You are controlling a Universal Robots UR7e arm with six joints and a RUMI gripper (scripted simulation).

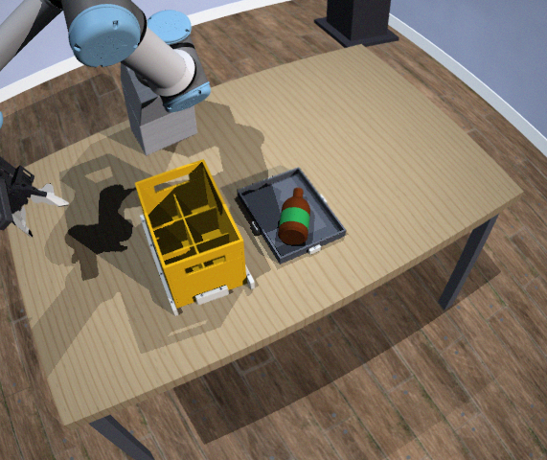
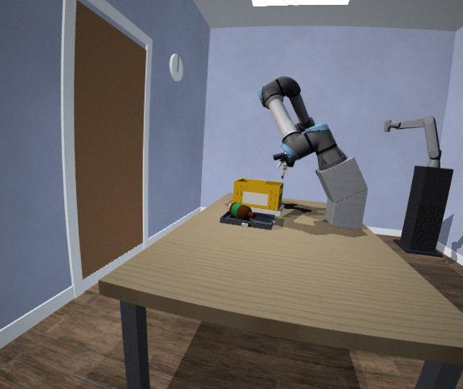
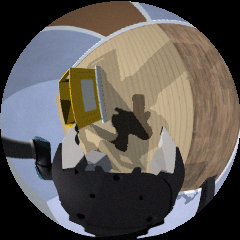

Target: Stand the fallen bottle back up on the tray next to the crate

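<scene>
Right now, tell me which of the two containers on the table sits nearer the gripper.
The yellow crate. It stands between the open gripper and the dark tray, which holds the fallen bottle.

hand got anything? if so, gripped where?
Nothing held. The hand is open, off beyond the crate; the bottle lies untouched on the tray.

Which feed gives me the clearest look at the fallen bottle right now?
The top view: the bottle lies on its side in the tray, neck, green label and base all visible. The exterior view shows it small and far off beside the crate. The wrist view misses it entirely.
</scene>
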